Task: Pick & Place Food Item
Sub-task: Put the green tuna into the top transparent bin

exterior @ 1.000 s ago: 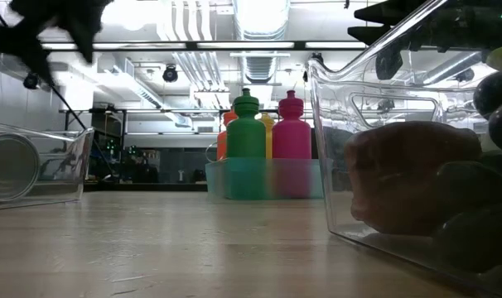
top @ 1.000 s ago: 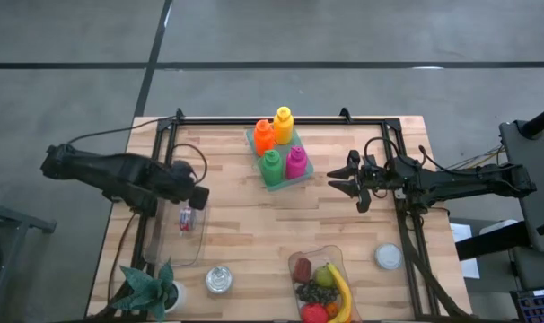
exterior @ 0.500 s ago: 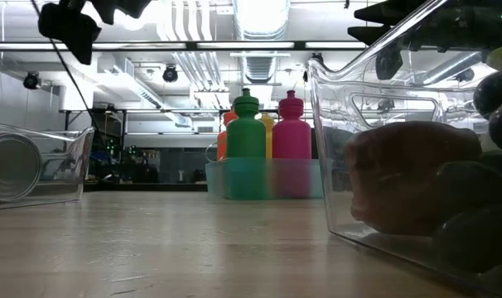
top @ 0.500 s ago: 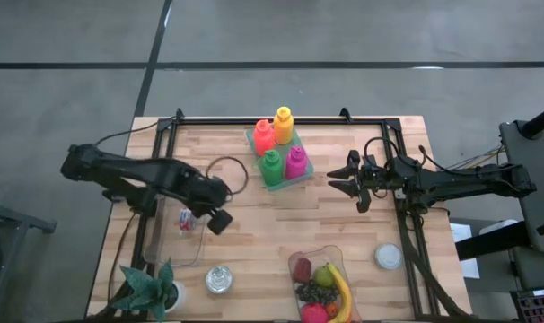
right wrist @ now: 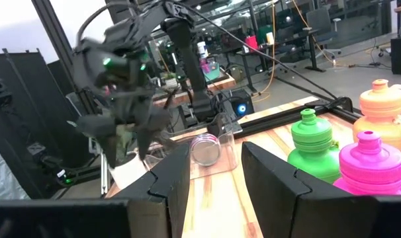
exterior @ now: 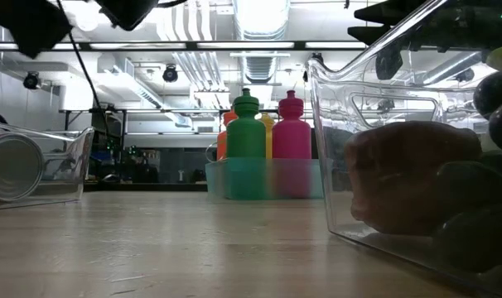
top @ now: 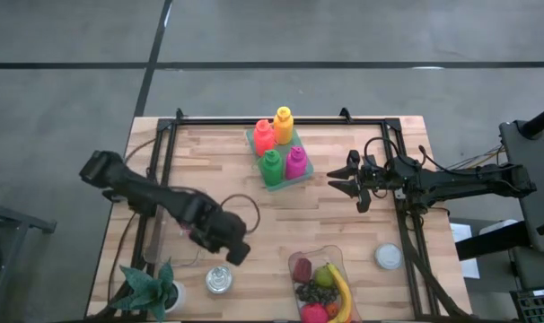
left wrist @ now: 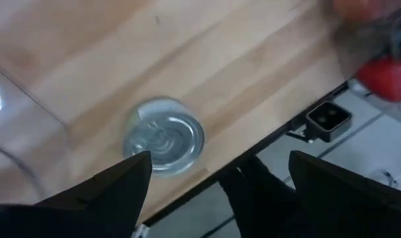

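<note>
A clear tub [top: 319,260] at the near edge holds fruit: a banana [top: 340,292], a red apple [top: 313,312], dark grapes and a green pear. A silver can [top: 219,280] stands upright on the wood near the front edge, left of the tub; it also shows in the left wrist view as the can [left wrist: 164,135]. My left gripper [top: 234,249] hovers open just above and beside that can, pointing steeply down; my left gripper [left wrist: 219,162] has nothing between its fingers. My right gripper [top: 337,181] waits partly shut over the right half of the table, pointing level toward the left.
A teal tray with several coloured bottles [top: 279,148] stands at the far middle. A clear bin [top: 184,240] with a can lying in it sits at the left, a potted plant [top: 151,287] at the near left corner, a white lid [top: 389,257] at the near right.
My left gripper has swung from over the clear bin toward the table's near edge and to the right, sinking a little and tipping more steeply down, ending over the silver can. It has stayed open. Nothing on the table has moved.
</note>
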You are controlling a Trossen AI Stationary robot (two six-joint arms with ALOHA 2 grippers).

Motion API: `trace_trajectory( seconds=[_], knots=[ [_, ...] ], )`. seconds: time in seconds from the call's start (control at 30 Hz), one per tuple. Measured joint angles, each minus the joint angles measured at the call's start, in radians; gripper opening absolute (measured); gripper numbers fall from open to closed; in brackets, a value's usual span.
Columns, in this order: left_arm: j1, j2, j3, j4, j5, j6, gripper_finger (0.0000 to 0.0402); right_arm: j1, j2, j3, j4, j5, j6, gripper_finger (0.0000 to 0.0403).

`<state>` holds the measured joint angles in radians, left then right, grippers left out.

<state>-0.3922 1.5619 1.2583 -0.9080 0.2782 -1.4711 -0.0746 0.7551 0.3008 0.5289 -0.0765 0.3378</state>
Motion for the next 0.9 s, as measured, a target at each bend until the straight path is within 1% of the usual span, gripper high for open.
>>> trace_trajectory(
  seconds=[0.13,0.3,0.4,0.5,0.7,0.9],
  knots=[
    [-0.06,0.076,-0.001,0.047,0.003,-0.101,0.0363,0.0,0.0,0.0,0.0,0.0,0.0,0.0134],
    [-0.124,0.178,-0.001,0.067,0.004,-0.172,0.0363,0.0,0.0,0.0,0.0,0.0,0.0,0.0134],
    [-0.152,0.216,-0.001,0.075,0.008,-0.223,0.0363,0.0,0.0,0.0,0.0,0.0,0.0,0.0134],
    [-0.158,0.225,-0.002,0.081,0.005,-0.253,0.0363,0.0,0.0,0.0,0.0,0.0,0.0,0.0134],
    [-0.156,0.237,-0.015,0.082,-0.012,-0.259,0.0363,0.0,0.0,0.0,-0.001,0.0,0.0,0.0134],
    [-0.155,0.279,-0.021,0.118,-0.006,-0.288,0.0363,0.0,0.0,0.0,0.0,0.0,0.0,0.0134]
  ],
)
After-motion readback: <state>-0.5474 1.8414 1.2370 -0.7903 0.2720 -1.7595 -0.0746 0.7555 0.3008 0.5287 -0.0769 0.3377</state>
